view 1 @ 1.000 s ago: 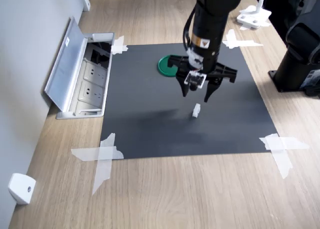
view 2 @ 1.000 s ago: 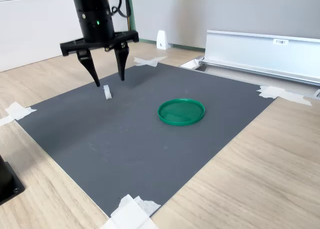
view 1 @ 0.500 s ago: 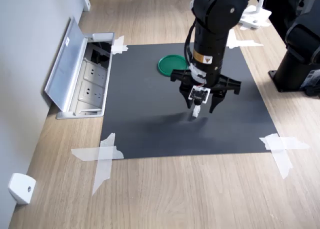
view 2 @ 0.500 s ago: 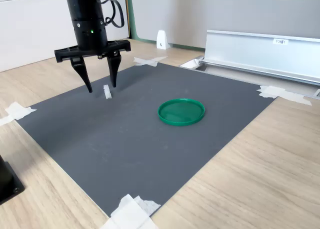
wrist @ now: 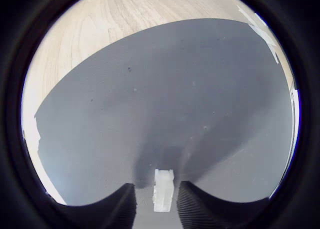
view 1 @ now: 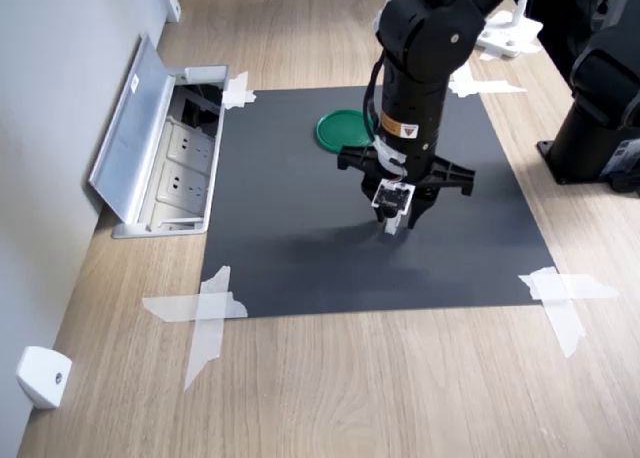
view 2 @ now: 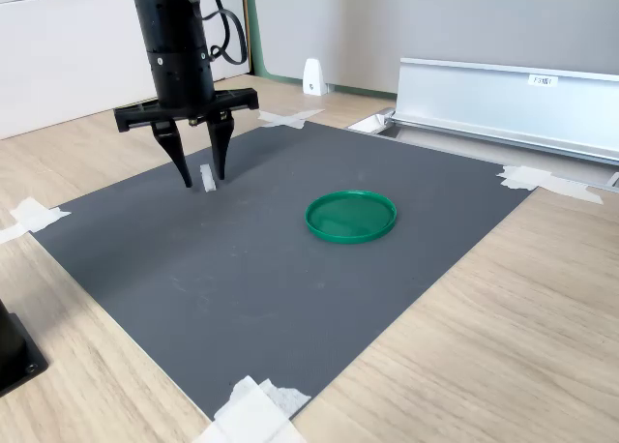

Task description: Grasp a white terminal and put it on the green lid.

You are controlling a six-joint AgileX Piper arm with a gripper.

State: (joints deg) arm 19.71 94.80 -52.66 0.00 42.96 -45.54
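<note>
Mat [view 2: 290, 288]: white terminal [view 2: 207, 178] between end effector [view 2: 201, 175] fingers.

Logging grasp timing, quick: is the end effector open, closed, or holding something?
End effector: open, fingers astride the white terminal on the mat, not clamped.

The mat [view 2: 290, 288] is a flat dark grey, pinned at its corners with whitish tape strips [view 1: 205, 313]. The desk [view 2: 503, 337] beneath shows pale oak-coloured wood grain. The lid [view 2: 351, 215] is deep green. The terminal [wrist: 163, 190] is plain white. The pincer [view 2: 200, 168] and its arm [view 1: 420, 68] are black, with a small yellow-and-white label [view 1: 397, 130]. The socket box [view 1: 165, 148] is silver-grey.
</note>
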